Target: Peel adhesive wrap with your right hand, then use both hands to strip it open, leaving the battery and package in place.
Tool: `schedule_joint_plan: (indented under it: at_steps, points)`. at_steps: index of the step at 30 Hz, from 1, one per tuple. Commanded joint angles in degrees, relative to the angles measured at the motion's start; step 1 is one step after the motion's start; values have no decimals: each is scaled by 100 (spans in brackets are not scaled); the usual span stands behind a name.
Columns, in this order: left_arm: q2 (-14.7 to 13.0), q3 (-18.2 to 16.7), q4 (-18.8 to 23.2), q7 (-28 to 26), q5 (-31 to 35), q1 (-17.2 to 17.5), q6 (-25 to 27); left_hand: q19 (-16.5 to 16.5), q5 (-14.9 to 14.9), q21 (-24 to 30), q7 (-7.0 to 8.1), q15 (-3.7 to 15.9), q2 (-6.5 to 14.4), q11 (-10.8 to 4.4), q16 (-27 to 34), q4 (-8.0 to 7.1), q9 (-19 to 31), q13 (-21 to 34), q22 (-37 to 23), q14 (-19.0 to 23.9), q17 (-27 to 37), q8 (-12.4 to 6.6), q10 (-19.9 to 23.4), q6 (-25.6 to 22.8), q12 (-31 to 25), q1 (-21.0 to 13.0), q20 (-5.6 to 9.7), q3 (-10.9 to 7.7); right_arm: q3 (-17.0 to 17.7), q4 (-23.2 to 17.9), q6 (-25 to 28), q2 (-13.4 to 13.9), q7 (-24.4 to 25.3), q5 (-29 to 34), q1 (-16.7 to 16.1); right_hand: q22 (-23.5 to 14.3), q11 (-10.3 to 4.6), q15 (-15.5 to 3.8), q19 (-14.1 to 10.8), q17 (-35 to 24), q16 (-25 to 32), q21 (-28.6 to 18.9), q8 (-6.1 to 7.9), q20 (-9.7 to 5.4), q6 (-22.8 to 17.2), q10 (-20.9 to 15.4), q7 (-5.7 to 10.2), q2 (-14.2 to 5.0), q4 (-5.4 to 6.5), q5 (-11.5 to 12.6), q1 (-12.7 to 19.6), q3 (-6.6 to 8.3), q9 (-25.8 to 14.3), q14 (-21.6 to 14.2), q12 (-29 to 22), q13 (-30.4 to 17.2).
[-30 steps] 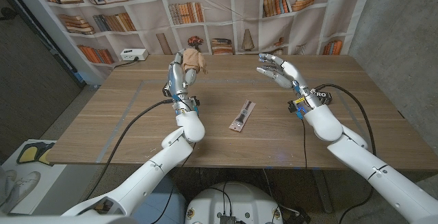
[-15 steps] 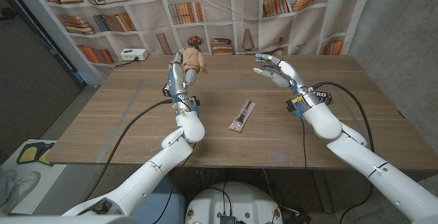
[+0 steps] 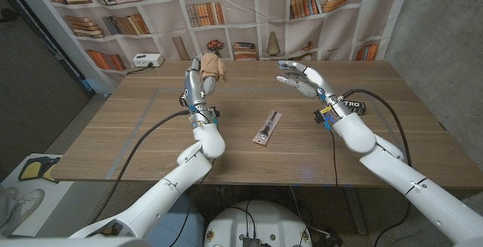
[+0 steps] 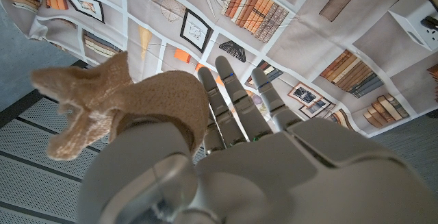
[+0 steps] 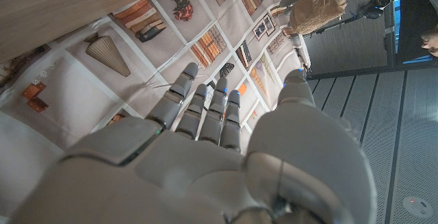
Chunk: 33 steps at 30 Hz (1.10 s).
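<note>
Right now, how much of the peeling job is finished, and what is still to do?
Done, it seems: the battery package lies on the table, free of wrap. In hand: the left hand holds a crumpled tan adhesive wrap, raised above the table. The right hand is open and holds nothing. Left: probably only to put down the wrap; I cannot tell if the package itself was opened.

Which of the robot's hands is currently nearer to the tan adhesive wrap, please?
Left. The left hand holds the tan adhesive wrap raised over the table; the right hand hovers apart, across from it with fingers spread.
</note>
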<state>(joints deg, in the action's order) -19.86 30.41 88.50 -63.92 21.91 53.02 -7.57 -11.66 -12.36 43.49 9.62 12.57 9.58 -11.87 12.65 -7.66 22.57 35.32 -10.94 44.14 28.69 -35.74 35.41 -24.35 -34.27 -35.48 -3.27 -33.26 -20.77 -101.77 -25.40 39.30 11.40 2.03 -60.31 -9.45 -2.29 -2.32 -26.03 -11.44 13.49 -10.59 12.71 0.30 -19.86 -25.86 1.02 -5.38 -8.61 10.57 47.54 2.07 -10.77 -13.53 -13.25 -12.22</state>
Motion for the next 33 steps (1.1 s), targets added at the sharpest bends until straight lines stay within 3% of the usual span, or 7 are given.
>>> schedule_joint_plan:
  at_steps: [1, 23, 33]
  points:
    - [65, 8, -1, -5, 40, 20, 54, -35, -29, 9, -21, 11, 0, 6, -8, 36, 13, 3, -8, 21, 0, -55, 36, -9, -38, 39, 24, -19, -48, 95, -141, -19, -28, 3, 60, -20, -6, -541, 39, -17, -12, -1, 3, -19, -94, -98, 35, 4, 29, 1, 69, 19, -21, 1, -4, -6]
    - [3, 74, 191, 14, 140, 74, 181, -32, -37, -3, -8, 11, -23, 1, -35, 68, -17, -30, -7, 19, -9, -32, -85, 176, 13, 79, 26, -4, -87, 59, -154, 35, -95, 113, 66, -19, 21, -631, 95, -33, 60, 0, -33, 10, -118, -90, 46, -19, 63, -5, 78, 42, -23, -218, 41, -2]
    - [-13, 45, 151, 65, 70, 84, 187, -31, -41, -7, -9, 12, -19, -3, -38, 73, -26, -25, -6, 22, -10, -59, -75, 149, 1, 92, 27, -1, -119, 1, -138, 31, -102, 139, 11, -18, -41, -640, 100, -39, 58, -3, -47, 52, -116, -94, 72, -15, 65, -7, 84, 47, -23, -228, 52, 0]
